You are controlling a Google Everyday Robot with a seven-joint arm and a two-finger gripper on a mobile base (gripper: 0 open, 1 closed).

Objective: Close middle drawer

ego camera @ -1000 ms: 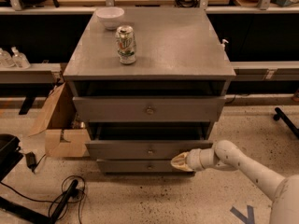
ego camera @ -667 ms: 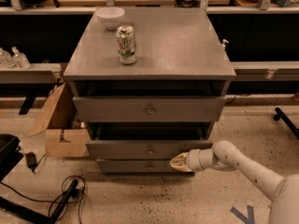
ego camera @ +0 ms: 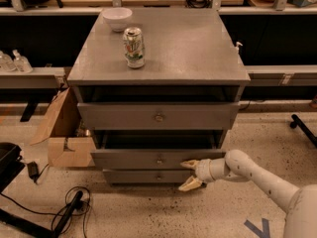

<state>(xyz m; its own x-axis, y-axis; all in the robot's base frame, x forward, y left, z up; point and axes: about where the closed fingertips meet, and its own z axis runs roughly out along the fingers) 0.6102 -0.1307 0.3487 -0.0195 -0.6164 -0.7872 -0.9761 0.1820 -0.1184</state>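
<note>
- A grey cabinet (ego camera: 198,48) with three drawers stands in the middle of the scene on a speckled floor (ego camera: 148,212).
- The middle drawer (ego camera: 129,159) sits between the other two fronts and stands partly out, with a dark gap above its front. It has a small round knob (ego camera: 159,159) at its centre.
- The top drawer (ego camera: 114,116), with a taller and wider front, also stands out from the cabinet body, and its knob is larger.
- The bottom drawer (ego camera: 138,176) has the shortest front and sits furthest back of the three fronts.
- The gripper (ego camera: 184,175) is low at the near right of the cabinet, at the end of a white arm (ego camera: 257,175) that reaches in from the right.
- Its two tan fingers are spread apart. The upper one (ego camera: 189,163) lies against the right part of the middle drawer's front, and the lower one (ego camera: 190,184) is in front of the right end of the bottom drawer.
- A drink can (ego camera: 134,47) with green and white print stands upright on the left half of the cabinet top. Its lettering cannot be read.
- A white bowl (ego camera: 117,19) sits at the far left corner of the top, close behind the can.
- An open cardboard box (ego camera: 62,143) sits on the floor just left of the cabinet.
- Black cables (ego camera: 69,207) lie on the floor at the near left.
- Two clear bottles (ego camera: 14,62) stand on a ledge at the far left, with no readable labels.
</note>
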